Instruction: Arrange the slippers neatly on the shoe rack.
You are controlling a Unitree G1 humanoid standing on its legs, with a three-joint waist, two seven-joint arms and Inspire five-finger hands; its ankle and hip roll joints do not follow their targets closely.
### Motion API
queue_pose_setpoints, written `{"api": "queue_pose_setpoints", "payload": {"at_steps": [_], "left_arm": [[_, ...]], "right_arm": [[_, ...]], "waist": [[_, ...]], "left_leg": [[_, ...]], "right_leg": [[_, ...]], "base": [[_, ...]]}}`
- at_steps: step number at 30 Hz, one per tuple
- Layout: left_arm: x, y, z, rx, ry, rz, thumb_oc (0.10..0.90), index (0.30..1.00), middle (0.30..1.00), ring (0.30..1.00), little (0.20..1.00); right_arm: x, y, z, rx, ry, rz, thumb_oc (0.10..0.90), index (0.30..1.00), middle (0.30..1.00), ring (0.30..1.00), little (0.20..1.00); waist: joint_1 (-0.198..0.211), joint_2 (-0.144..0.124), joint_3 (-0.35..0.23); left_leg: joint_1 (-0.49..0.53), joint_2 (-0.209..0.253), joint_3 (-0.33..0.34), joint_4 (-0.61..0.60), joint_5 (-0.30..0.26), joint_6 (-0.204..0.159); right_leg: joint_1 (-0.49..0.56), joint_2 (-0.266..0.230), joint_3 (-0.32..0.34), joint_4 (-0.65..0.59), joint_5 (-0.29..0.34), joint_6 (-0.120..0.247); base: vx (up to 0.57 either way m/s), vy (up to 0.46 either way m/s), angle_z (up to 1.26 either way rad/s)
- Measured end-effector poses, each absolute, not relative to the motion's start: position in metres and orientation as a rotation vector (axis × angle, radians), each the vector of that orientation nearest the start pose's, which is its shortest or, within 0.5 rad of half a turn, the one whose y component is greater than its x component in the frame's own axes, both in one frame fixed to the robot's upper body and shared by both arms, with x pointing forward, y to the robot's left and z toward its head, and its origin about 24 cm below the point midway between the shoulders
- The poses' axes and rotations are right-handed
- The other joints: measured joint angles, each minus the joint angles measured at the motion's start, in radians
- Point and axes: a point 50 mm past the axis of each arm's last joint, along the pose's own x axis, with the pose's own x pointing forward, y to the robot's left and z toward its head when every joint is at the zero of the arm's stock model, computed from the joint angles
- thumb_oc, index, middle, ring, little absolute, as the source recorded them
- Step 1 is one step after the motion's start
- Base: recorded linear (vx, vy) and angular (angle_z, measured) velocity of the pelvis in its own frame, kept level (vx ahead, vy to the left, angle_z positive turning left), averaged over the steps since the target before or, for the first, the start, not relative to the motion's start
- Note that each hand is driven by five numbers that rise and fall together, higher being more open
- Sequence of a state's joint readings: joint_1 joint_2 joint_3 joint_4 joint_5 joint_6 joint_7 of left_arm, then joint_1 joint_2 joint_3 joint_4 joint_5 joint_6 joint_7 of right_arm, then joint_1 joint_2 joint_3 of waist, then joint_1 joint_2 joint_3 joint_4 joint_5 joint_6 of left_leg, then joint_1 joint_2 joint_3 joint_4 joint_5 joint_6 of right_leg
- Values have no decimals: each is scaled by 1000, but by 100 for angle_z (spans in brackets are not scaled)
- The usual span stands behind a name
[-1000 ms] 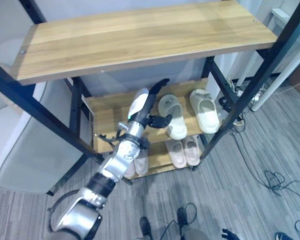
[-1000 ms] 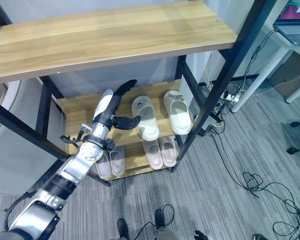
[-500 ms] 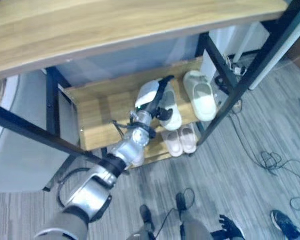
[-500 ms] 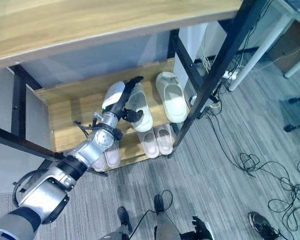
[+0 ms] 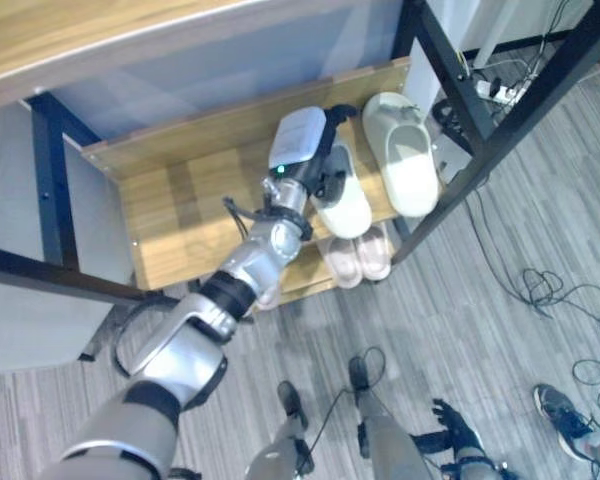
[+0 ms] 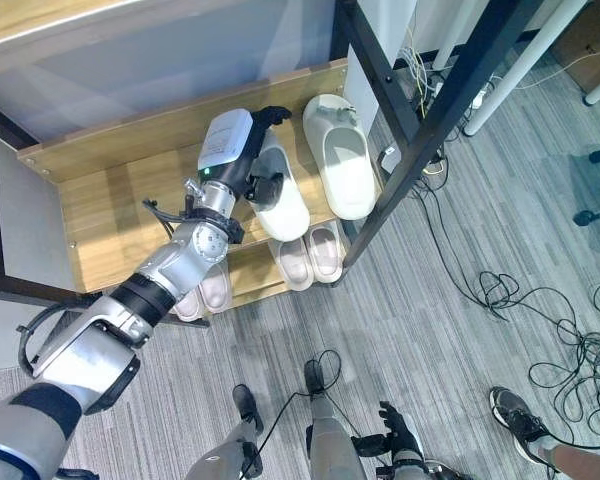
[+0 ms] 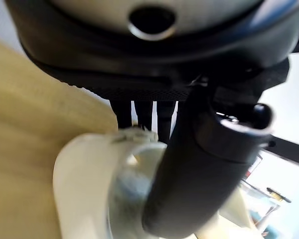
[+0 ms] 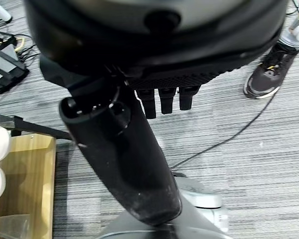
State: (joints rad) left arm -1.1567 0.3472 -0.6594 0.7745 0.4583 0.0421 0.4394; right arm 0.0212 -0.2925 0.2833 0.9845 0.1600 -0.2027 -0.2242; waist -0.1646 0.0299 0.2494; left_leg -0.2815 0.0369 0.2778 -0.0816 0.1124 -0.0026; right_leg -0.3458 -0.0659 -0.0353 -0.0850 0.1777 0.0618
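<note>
Two cream slippers lie on the shoe rack's middle shelf (image 5: 180, 215). My left hand (image 5: 298, 145) reaches in over the left cream slipper (image 5: 348, 205); its fingers lie straight past the slipper's far end and its thumb (image 7: 199, 169) is at the foot opening. The same slipper (image 7: 84, 184) shows close up under the thumb. The right cream slipper (image 5: 410, 170) lies a little apart, next to the rack's black post. My right hand (image 5: 450, 437) hangs low over the floor with its fingers spread and nothing in it.
A pink pair of slippers (image 5: 358, 255) sits on the lowest shelf, with another pale pair (image 6: 202, 290) further left. The rack's black post (image 5: 480, 150) stands right of the slippers. Cables lie on the grey floor at the right, and a person's shoe (image 5: 565, 410) shows there.
The camera has tipped down toward the lower shelves. My left hand has moved from beside the left cream slipper onto it, its thumb now at the foot opening.
</note>
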Motion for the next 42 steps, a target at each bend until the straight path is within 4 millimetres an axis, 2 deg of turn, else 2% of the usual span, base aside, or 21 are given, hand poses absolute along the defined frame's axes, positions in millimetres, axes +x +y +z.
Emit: {"api": "queue_pose_setpoints", "payload": {"at_steps": [3,5,18,23,28,34,35,36,37,42], "left_arm": [[404,84,245,1350,-694,148,400,300,300,300,300],[404,84,255,1366,-725,175,400,300,300,300,300],[392,71,272,1345,-877,227,400,300,300,300,300],[388,69,277,1332,-920,245,400,300,300,300,300],[386,60,278,1382,-966,226,400,300,300,300,300],[385,49,291,1473,-1037,241,400,300,300,300,300],[385,47,291,1492,-1045,237,431,347,347,347,347],[385,47,291,1503,-1049,235,579,568,568,568,568],[386,46,292,1530,-1053,233,800,900,900,900,900],[387,46,296,1562,-1058,253,800,900,900,900,900]], "right_arm": [[147,-230,-127,-358,769,-142,800,900,900,900,900],[149,-229,-126,-356,758,-141,800,900,900,900,900],[158,-223,-120,-375,689,-111,800,900,900,900,900],[168,-217,-114,-371,645,-86,800,900,900,900,900],[174,-216,-111,-380,626,-81,800,900,900,900,900],[189,-218,-107,-423,597,-104,800,900,900,900,900],[190,-217,-106,-434,592,-99,800,900,900,900,900],[191,-217,-105,-435,589,-98,800,900,900,900,900],[194,-216,-104,-437,581,-96,800,900,900,900,900],[196,-215,-103,-443,572,-89,800,900,900,900,900]], "waist": [[-3,0,10],[-2,0,14],[-4,-26,56],[-29,-48,71],[-26,-48,74],[-24,-47,74],[-22,-47,74],[-22,-47,74],[-22,-46,74],[-23,-44,73]], "left_leg": [[-17,0,8,0,1,0],[-30,1,9,0,4,0],[-56,5,12,0,7,-3],[-57,6,17,0,7,-3],[-61,8,17,0,7,-3],[-82,7,18,0,9,-4],[-82,7,17,0,9,-4],[-83,7,17,0,9,-4],[-83,6,16,0,9,-3],[-83,5,14,0,13,-1]], "right_leg": [[-20,0,6,0,2,2],[-34,1,7,0,9,-2],[-63,5,9,1,14,-2],[-67,6,16,1,14,-2],[-72,9,17,0,14,-2],[-94,8,18,1,20,-3],[-94,8,17,1,20,-3],[-94,8,17,1,20,-3],[-93,7,16,1,20,-3],[-92,5,14,1,24,-3]], "base": [[-10,-16,-6],[-1,-4,-3],[1,-1,0],[16,-5,-4],[4,-7,-1],[5,2,-1],[0,0,0],[0,0,0],[0,0,0],[0,0,0]]}}
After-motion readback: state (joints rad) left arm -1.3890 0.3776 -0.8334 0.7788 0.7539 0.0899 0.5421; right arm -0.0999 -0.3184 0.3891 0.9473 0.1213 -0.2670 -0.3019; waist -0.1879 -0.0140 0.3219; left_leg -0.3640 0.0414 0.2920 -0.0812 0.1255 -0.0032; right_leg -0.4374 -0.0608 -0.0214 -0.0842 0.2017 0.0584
